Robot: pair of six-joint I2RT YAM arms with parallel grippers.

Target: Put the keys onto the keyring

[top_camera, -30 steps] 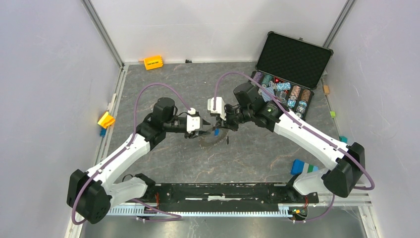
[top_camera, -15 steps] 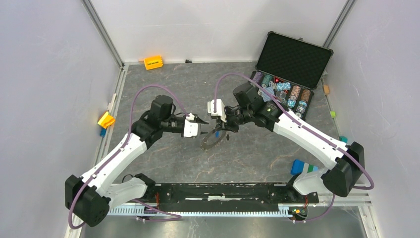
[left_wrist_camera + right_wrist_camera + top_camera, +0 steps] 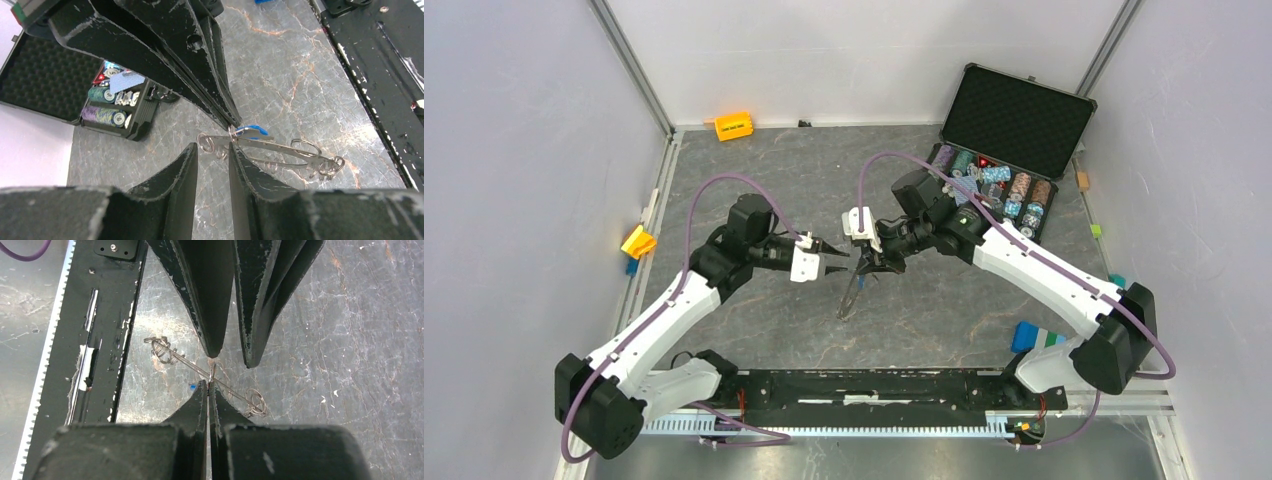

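The keyring (image 3: 851, 292) hangs edge-on above the table from my right gripper (image 3: 864, 265), which is shut on its upper rim. In the left wrist view the keyring (image 3: 272, 147) is a flat metal band with small split rings, pinched by the right gripper (image 3: 232, 122). A blue-headed key (image 3: 250, 131) shows just behind it; I cannot tell whether it hangs on the band. My left gripper (image 3: 212, 150) stands open just short of the band, nothing between its fingers. In the right wrist view the keyring (image 3: 161, 347) is a thin line across my shut right gripper (image 3: 208, 383), facing the left gripper (image 3: 232, 359).
An open black case (image 3: 1014, 115) with rows of poker chips (image 3: 999, 185) stands at the back right. An orange block (image 3: 733, 126), a yellow block (image 3: 638, 241) and a blue block (image 3: 1031, 335) lie near the walls. The black base rail (image 3: 874, 385) runs along the near edge.
The keyring has gone from hanging more face-on to hanging edge-on from the right gripper. The left gripper has backed off a little to the left and narrowed its jaws.
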